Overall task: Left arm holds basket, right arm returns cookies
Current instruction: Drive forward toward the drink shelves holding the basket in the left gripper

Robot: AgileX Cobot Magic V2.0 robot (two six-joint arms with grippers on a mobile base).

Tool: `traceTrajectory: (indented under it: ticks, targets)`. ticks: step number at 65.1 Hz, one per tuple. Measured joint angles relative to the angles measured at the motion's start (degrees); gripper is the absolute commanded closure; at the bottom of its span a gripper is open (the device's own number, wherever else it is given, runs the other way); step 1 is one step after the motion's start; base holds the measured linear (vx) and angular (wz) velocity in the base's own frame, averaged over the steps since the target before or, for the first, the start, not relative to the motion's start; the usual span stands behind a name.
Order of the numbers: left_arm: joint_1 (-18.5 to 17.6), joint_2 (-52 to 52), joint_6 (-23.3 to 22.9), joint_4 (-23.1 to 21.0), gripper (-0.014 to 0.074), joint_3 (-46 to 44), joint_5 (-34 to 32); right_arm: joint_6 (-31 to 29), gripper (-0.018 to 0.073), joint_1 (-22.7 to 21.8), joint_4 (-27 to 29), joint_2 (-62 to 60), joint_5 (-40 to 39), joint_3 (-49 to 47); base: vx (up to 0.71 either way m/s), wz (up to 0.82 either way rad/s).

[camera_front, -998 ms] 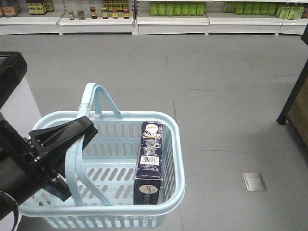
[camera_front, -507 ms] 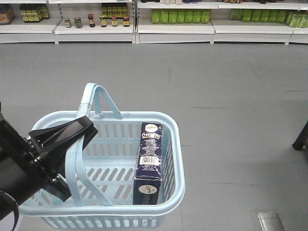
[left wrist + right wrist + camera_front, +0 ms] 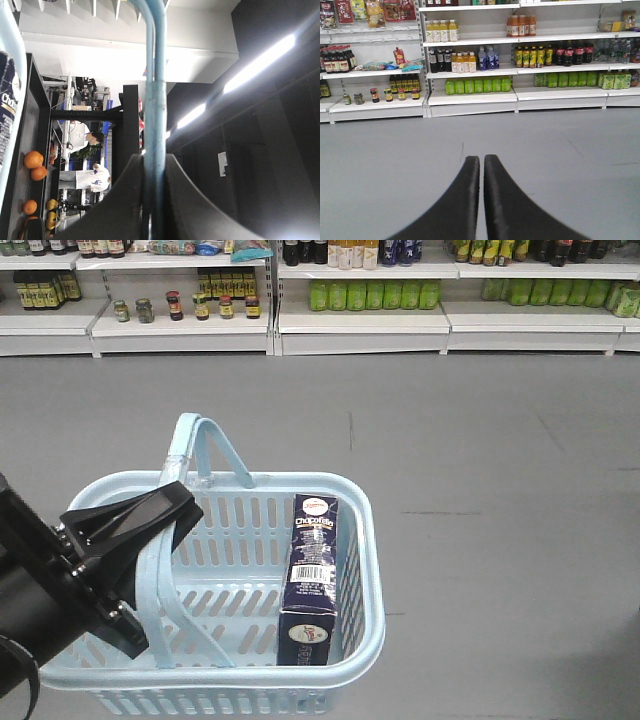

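Note:
The light blue basket (image 3: 365, 540) hangs at the lower left of the front view, above the grey floor. My left gripper (image 3: 170, 515) is shut on the basket's hoop handles (image 3: 160, 580); in the left wrist view the handle (image 3: 154, 90) runs up between the two black fingers (image 3: 125, 200). The dark navy cookies carton (image 3: 312, 575) lies flat inside the basket, against its right wall, barcode label facing up. My right gripper (image 3: 481, 160) shows only in the right wrist view: shut, empty, pointing at the shelves. The right arm is out of the front view.
White store shelves (image 3: 360, 325) with green bottles (image 3: 370, 295) and jars (image 3: 180, 308) run along the far side of the floor. The right wrist view shows the same shelving (image 3: 475, 97) with bottled drinks. The left wrist view shows dark racks and people (image 3: 92, 177) behind.
The view has moved toward the shelves: more shelf rows show at the top. The dark stand and floor plate at the right have left view. Basket and carton keep their place.

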Motion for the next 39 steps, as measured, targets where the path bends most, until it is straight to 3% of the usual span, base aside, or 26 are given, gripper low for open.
traceTrajectory:
  ticks: [39]
  targets:
    - [0.00,0.00,0.00,0.00,0.0599,0.00,0.00,0.00,0.0569,0.00,0.00,0.00,0.00,0.00,0.53,-0.02]
